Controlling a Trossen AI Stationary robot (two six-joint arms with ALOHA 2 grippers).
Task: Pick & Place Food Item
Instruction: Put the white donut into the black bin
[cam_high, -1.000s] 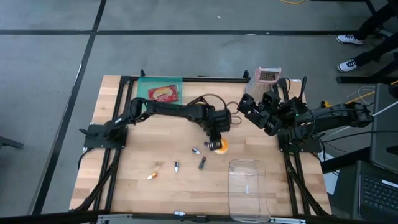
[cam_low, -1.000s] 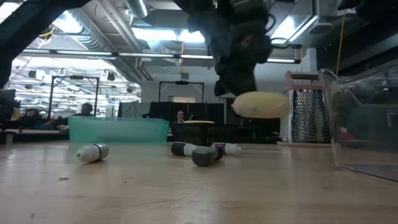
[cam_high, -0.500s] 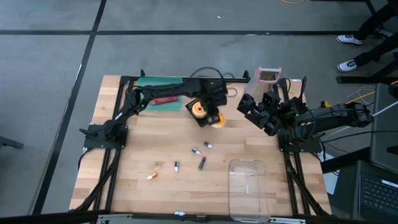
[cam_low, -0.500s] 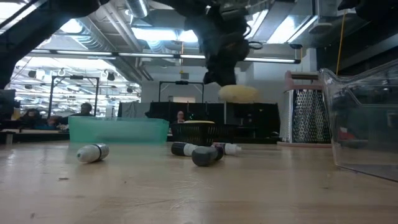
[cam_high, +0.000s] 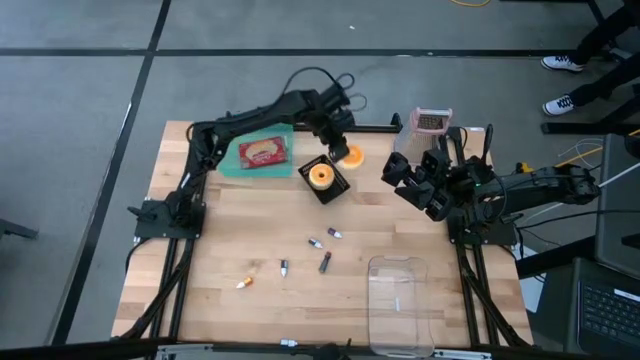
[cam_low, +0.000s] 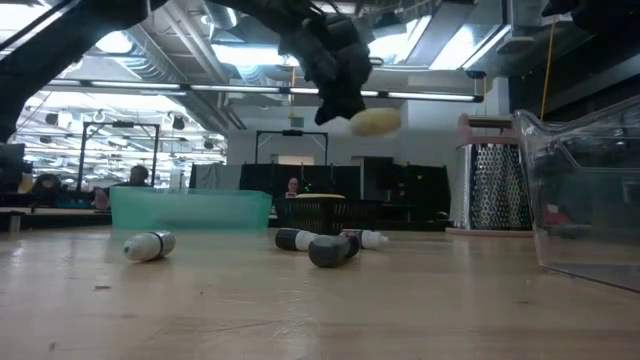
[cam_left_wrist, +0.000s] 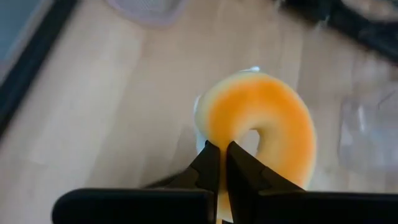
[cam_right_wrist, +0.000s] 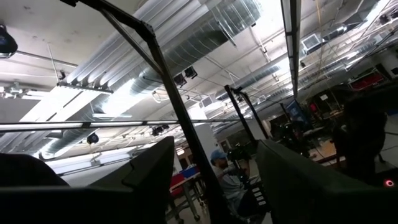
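Left gripper (cam_left_wrist: 219, 163): fingers clamped on the rim of an orange doughnut (cam_left_wrist: 261, 140), which hangs raised above the bench (cam_high: 230, 245). Right gripper (cam_right_wrist: 214, 186): fingers apart, empty, tilted towards the ceiling.

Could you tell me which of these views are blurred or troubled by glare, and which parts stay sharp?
Left wrist view: the orange ring-shaped food item and the tabletop are soft, while the left gripper fingers are crisper. Low view: bright ceiling lights glare behind the dark arm, leaving it a silhouette. Right wrist view: backlit, with the fingers dark against the ceiling. High view: evenly lit and sharp.
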